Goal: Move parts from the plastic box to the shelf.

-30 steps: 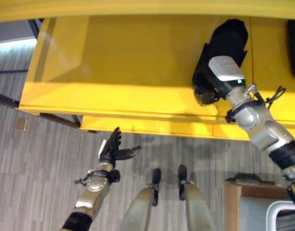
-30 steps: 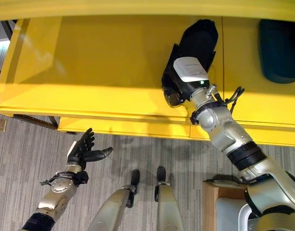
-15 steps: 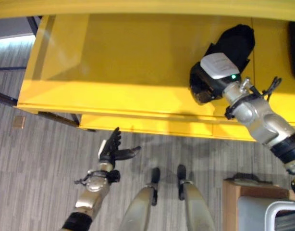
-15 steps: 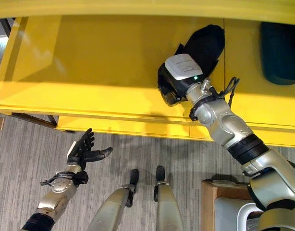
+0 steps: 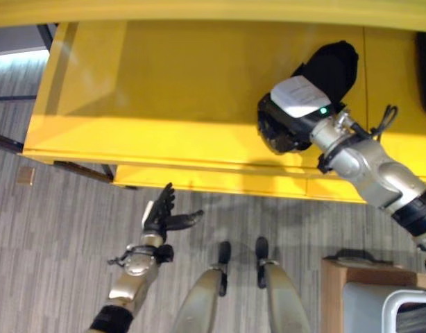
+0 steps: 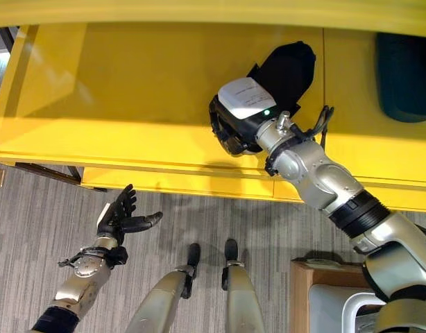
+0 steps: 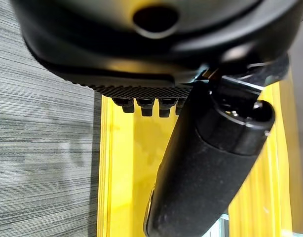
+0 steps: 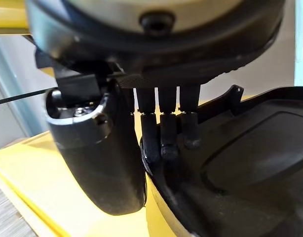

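- Right robot hand [image 8: 161, 133] is curled over the rim of the black part [image 6: 286, 66], thumb on one side and fingers on the other, so the part is pinched and can be steered
- Black part is lying on the yellow shelf [image 6: 130, 90], near its front edge, apparently being set down
- Left robot hand [image 5: 164, 216] is held spread and idle over the floor, below the shelf's front edge
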Robot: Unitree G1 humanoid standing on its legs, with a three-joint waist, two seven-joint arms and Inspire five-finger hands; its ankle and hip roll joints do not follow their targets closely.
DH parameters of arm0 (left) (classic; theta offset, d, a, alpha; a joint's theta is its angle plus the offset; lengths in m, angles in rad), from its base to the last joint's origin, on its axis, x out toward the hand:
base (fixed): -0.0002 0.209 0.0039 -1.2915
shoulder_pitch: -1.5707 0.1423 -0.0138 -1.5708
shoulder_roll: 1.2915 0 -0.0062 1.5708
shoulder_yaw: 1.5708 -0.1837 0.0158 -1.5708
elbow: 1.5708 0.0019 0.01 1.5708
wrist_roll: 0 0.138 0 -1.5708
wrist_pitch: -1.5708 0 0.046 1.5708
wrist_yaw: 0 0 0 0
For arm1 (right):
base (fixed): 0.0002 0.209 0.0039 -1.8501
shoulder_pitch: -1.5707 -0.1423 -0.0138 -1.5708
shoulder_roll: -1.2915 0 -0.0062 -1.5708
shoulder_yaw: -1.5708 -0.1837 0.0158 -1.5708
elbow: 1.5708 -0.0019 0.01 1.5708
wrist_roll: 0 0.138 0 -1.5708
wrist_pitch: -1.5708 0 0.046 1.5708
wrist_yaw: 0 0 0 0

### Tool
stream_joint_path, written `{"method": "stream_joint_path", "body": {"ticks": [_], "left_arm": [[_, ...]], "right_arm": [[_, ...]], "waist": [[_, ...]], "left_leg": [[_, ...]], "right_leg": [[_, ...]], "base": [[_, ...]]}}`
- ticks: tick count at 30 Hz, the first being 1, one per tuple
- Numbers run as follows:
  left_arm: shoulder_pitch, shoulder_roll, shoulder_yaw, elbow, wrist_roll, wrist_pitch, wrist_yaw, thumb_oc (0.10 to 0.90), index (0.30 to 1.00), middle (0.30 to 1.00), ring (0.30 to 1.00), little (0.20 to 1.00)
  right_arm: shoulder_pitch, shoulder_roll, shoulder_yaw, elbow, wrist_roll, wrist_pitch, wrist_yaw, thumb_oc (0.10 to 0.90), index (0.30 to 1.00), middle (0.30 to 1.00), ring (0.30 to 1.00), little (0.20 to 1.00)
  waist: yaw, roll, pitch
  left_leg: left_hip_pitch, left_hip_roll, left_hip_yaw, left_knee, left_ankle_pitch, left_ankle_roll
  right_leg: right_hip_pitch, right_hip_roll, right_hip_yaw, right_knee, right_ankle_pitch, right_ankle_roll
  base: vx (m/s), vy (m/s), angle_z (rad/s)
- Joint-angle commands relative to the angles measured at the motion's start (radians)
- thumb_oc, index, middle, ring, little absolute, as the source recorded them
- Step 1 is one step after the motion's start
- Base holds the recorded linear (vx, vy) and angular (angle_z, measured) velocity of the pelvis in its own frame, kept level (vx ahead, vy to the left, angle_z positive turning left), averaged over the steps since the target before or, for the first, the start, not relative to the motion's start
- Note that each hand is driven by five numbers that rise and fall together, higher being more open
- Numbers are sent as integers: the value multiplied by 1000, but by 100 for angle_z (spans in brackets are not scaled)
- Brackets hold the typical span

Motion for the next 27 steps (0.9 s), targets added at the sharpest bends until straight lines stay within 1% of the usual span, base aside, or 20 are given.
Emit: {"method": "stream_joint_path", "body": {"ticks": [1,5,12,19,20,21,23,27], "left_arm": [[19,56,4,-74,-37,-84,2,900,1000,1000,1000,1000],[21,58,8,-78,-38,-82,6,900,1000,1000,1000,1000],[23,63,10,-76,-38,-81,8,900,1000,1000,1000,1000],[26,65,8,-77,-34,-79,7,900,1000,1000,1000,1000],[27,68,6,-78,-34,-79,6,900,1000,1000,1000,1000],[27,67,7,-78,-34,-79,6,900,1000,1000,1000,1000],[28,66,3,-78,-31,-76,0,900,1000,1000,1000,1000],[31,68,-2,-80,-27,-75,-8,900,1000,1000,1000,1000]], "right_arm": [[-192,-35,6,-94,9,-47,-34,400,300,300,300,300],[-222,-42,29,-136,11,-56,-21,400,300,300,300,300],[-245,-56,52,-148,19,-58,-13,400,300,300,300,300],[-256,-94,85,-155,-18,-63,1,400,300,300,300,300],[-263,-112,107,-155,-40,-65,10,400,300,300,300,300],[-265,-112,109,-154,-40,-65,10,400,300,300,300,300],[-276,-144,161,-160,-64,-79,38,400,300,300,300,300],[-273,-178,201,-160,-62,-89,70,400,300,300,300,300]], "waist": [[30,-17,-72],[30,-19,-72],[31,-20,-72],[30,-21,-71],[30,-22,-71],[30,-21,-70],[27,-21,-68],[24,-21,-64]], "left_leg": [[-8,67,32,57,-50,-45],[-12,68,32,58,-50,-44],[-14,67,31,58,-49,-45],[-16,67,31,60,-51,-46],[-16,67,31,63,-52,-47],[-17,67,31,63,-52,-47],[-16,68,32,64,-53,-48],[-18,70,32,67,-52,-49]], "right_leg": [[24,-12,42,53,-37,27],[23,-12,43,51,-35,27],[20,-11,44,52,-32,27],[20,-12,44,50,-32,27],[21,-13,44,51,-33,27],[21,-13,44,51,-33,27],[22,-13,43,52,-36,28],[20,-14,43,55,-36,28]], "base": [[0,0,0],[0,0,0],[0,0,0],[0,0,0],[0,0,0],[0,0,0],[0,0,0],[0,0,0]]}}
